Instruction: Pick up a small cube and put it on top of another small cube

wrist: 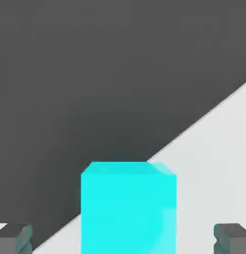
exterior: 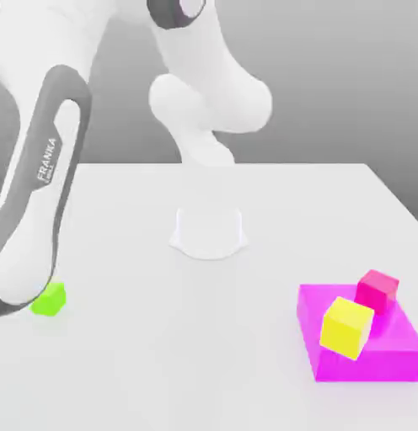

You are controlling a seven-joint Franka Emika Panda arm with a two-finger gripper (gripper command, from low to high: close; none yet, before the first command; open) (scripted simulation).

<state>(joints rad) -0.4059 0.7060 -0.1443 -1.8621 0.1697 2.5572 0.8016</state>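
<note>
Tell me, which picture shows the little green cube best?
The exterior view: the small lime-green cube sits on the white table near that view's left edge, partly behind the robot arm. The hand view instead shows a cyan cube between the open fingers.

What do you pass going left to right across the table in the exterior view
Small lime-green cube beside the arm at the exterior view's left → white round base → magenta block, carrying the yellow cube and, further right, the pink-red cube.
</note>
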